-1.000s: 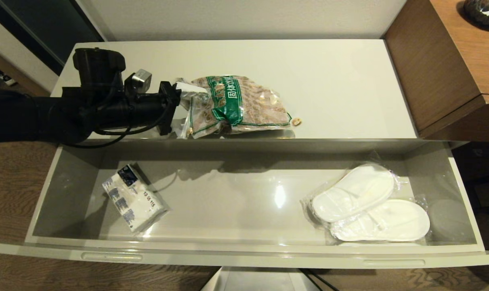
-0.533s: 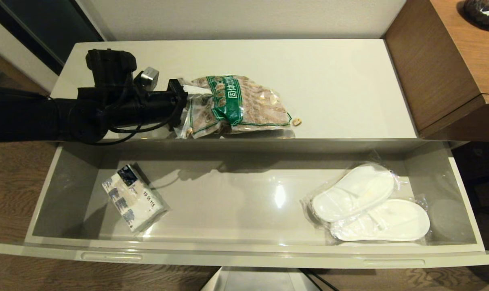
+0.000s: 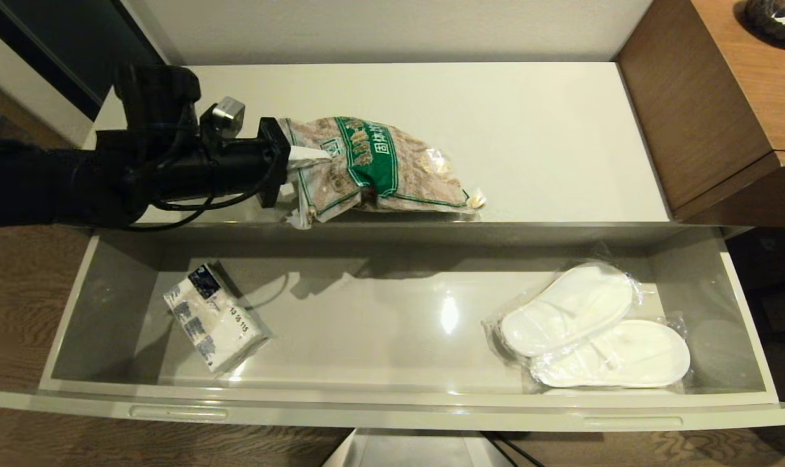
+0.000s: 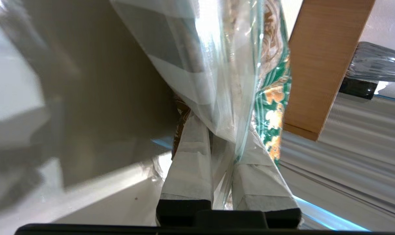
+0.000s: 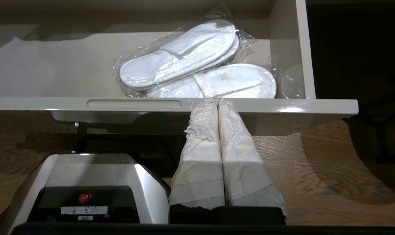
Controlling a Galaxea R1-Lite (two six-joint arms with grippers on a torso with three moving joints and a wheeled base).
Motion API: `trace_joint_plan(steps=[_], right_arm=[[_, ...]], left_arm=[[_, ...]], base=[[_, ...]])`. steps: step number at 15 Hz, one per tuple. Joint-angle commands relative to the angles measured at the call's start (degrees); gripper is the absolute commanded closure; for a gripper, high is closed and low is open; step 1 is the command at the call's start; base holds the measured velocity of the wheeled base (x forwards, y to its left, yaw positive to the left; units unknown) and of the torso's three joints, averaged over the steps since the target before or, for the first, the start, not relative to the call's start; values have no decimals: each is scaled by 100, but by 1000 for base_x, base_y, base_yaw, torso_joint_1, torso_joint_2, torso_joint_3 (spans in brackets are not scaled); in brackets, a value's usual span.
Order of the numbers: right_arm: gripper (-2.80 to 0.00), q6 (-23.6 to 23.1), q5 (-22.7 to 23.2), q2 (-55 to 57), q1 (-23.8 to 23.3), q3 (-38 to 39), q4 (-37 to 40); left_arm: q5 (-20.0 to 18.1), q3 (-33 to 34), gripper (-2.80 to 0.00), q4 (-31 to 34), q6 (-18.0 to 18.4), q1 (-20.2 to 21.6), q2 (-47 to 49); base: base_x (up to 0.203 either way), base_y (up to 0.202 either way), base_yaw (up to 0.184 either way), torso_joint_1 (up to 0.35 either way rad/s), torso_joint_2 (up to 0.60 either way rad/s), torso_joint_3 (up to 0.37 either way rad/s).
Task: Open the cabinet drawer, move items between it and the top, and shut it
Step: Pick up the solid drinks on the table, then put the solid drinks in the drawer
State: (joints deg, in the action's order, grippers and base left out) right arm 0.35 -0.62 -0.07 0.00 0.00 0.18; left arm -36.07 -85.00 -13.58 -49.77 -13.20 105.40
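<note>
Pinching bag (image 3: 379, 165), left end effector (image 3: 301, 155)

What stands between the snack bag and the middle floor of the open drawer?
Nothing visible. The left pincer grips the snack bag on the top; the drawer middle is bare, tissue pack and slippers aside.

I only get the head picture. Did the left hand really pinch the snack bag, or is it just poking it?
Observer: The left wrist view shows the left hand pinching the bag's clear plastic edge between its fingers.
Operator: Where's the other hand? I can't see it.
Observer: The right hand hangs low in front of the open drawer, fingers pressed together, holding nothing.
Operator: What's under it?
Observer: The wooden floor and part of the robot's grey base.
</note>
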Motion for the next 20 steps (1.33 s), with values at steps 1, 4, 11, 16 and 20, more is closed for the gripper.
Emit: trace_joint_plan(steps=[1, 4, 11, 16, 20], right_arm=[[0, 0, 1, -72, 0, 18, -1], [0, 0, 1, -72, 0, 18, -1], [0, 0, 1, -72, 0, 18, -1], [0, 0, 1, -72, 0, 18, -1], [0, 0, 1, -72, 0, 18, -1]], left_arm=[[-63, 348, 0, -16, -42, -20, -703], [-182, 676, 0, 243, -112, -47, -1557], [-520, 1606, 0, 2283, -31, -95, -3907], [-594, 2190, 0, 3485, 548, -323, -4343], [-553, 2493, 0, 3419, 583, -516, -4131]], base=[[0, 0, 0, 0, 0, 0], [0, 0, 0, 0, 0, 0], [0, 0, 0, 0, 0, 0], [0, 0, 0, 0, 0, 0], [0, 0, 0, 0, 0, 0]])
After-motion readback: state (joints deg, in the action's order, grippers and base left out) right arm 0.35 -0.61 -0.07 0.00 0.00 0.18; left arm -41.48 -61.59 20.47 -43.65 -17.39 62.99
